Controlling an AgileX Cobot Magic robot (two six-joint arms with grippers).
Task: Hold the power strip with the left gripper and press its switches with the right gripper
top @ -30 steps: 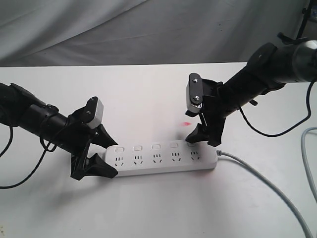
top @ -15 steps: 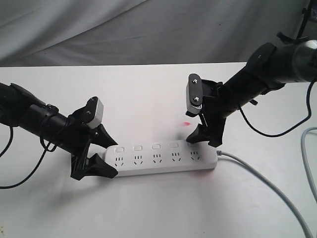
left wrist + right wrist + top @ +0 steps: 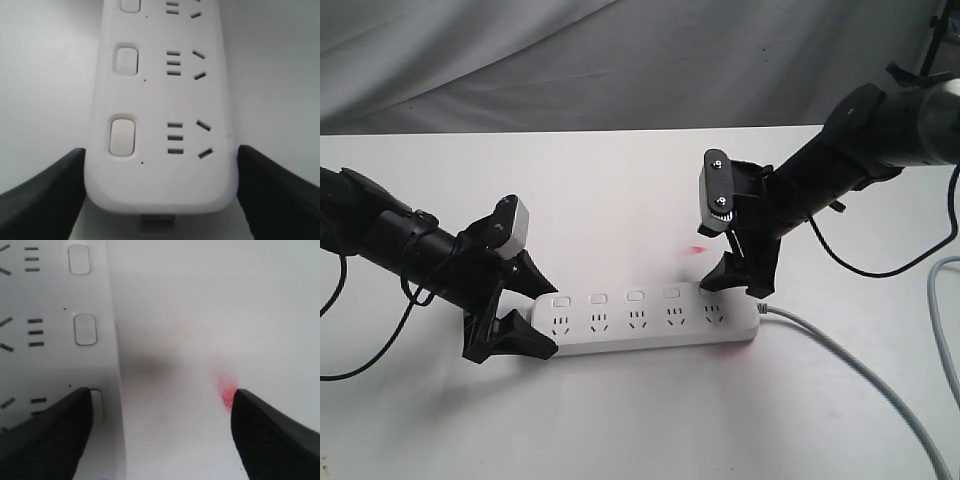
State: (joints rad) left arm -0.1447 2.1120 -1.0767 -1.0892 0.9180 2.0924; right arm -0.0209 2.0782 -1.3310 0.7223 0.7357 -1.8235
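Observation:
The white power strip (image 3: 645, 320) lies across the table, its grey cord (image 3: 840, 352) leaving at the right end. My left gripper (image 3: 542, 320) is shut on the strip's left end; in the left wrist view (image 3: 160, 170) both black jaws press against its sides. Four switches (image 3: 634, 296) show in a row; the one nearest the cord is mostly hidden. My right gripper (image 3: 732, 285) is open. One of its fingers (image 3: 50, 430) rests over that last switch (image 3: 96, 405). The other finger hangs over bare table.
A small red spot (image 3: 698, 250) marks the white table just behind the strip, close to the right gripper's free finger (image 3: 270, 435). Grey cloth (image 3: 620, 60) hangs behind the table. Black cables (image 3: 880, 265) trail from the right arm.
The right arm and gripper have shifted slightly to the right, one finger staying over the last switch. The left gripper and the strip have not moved.

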